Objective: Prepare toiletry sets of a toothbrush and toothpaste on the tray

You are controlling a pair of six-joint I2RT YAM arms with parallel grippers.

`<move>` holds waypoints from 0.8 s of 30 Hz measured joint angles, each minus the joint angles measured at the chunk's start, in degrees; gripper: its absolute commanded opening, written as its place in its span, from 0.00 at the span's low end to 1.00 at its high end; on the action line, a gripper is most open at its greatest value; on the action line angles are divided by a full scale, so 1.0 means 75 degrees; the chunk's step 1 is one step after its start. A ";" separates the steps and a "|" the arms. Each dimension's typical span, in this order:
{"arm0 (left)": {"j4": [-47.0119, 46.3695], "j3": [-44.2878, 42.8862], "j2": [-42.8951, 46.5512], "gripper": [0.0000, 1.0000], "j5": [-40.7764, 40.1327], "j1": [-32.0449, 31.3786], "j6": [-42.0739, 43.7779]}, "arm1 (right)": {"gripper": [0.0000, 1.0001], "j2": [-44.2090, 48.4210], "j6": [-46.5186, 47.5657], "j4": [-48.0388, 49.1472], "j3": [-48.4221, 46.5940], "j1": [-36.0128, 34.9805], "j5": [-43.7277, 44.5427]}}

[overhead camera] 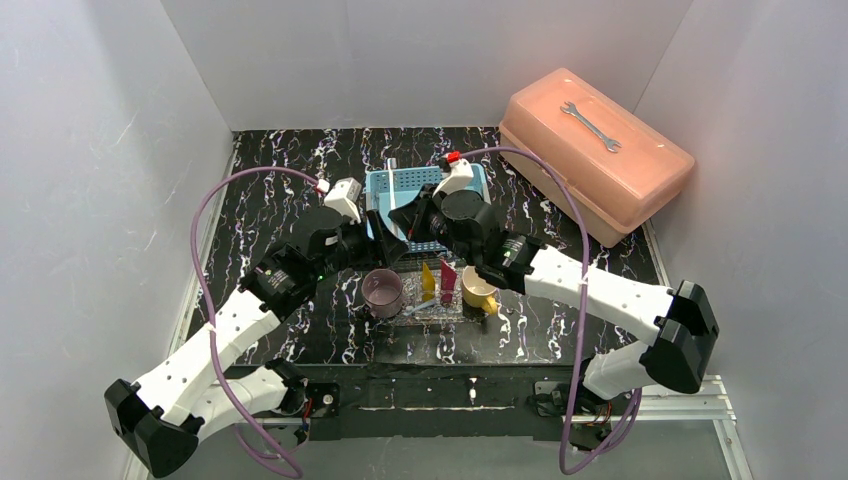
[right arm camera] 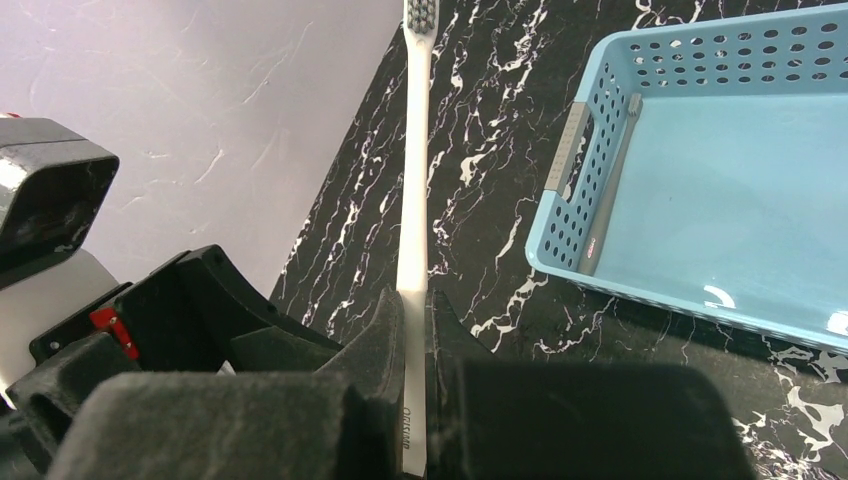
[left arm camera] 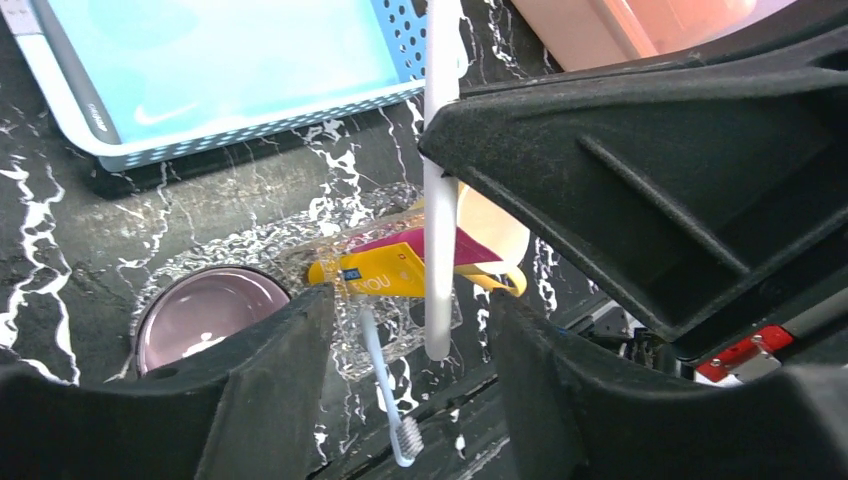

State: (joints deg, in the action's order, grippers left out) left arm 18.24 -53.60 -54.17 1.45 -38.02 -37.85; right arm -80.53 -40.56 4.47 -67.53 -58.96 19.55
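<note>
At the centre of the black, white-veined counter (overhead camera: 280, 200), we see the small flat tray (left arm camera: 290, 245) of clear glittery plastic. It carries a yellow tube (left arm camera: 380, 272) and a pink-magenta tube (left arm camera: 480, 245) side by side, not quite touching. A thin pale toothbrush (left arm camera: 385, 390) stands leaning on the tray. A translucent purple cup (left arm camera: 205, 310) stands just beside the tray on one side, a yellow cup (left arm camera: 500, 235) on the other.

Above the tray, the right gripper (right arm camera: 415, 300) has its jaws pressed together on the handle of a long white toothbrush (right arm camera: 414, 150), whose bristles point away from the wrist. In the left wrist view we find this handle hanging between the jaws of the left gripper (left arm camera: 410, 320). Those jaws stand spread, with a gap on either side of the handle.

Behind the tray sits a light-blue perforated plastic basket (right arm camera: 640, 70); a thin grey stick (right arm camera: 610, 170) lies inside along its wall. At the counter's far right corner rests a salmon-pink plastic toolbox (overhead camera: 560, 110) with a steel spanner (overhead camera: 590, 127) on its lid.
</note>
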 measured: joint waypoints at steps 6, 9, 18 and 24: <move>-0.0213 0.0000 -0.0076 0.38 0.0248 0.0000 -0.0032 | 0.01 0.0070 -0.0032 0.0047 0.0038 -0.0044 0.0064; -0.0233 0.0000 -0.0160 0.29 0.0347 0.0000 -0.0044 | 0.01 0.0090 -0.0035 0.0064 0.0073 -0.0050 0.0114; -0.0312 0.0000 -0.0239 0.00 0.0595 -0.0003 -0.0015 | 0.01 0.0090 -0.0108 0.0085 0.0114 -0.0055 0.0149; -0.0318 0.0000 -0.0245 0.00 0.0667 0.0000 0.0087 | 0.06 0.0090 -0.0114 0.0099 0.0119 -0.0055 0.0149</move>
State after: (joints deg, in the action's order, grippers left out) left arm 15.86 -53.60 -56.01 6.46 -38.02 -37.19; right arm -79.85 -41.41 5.21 -66.63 -59.37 20.67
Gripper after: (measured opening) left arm 0.074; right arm 0.075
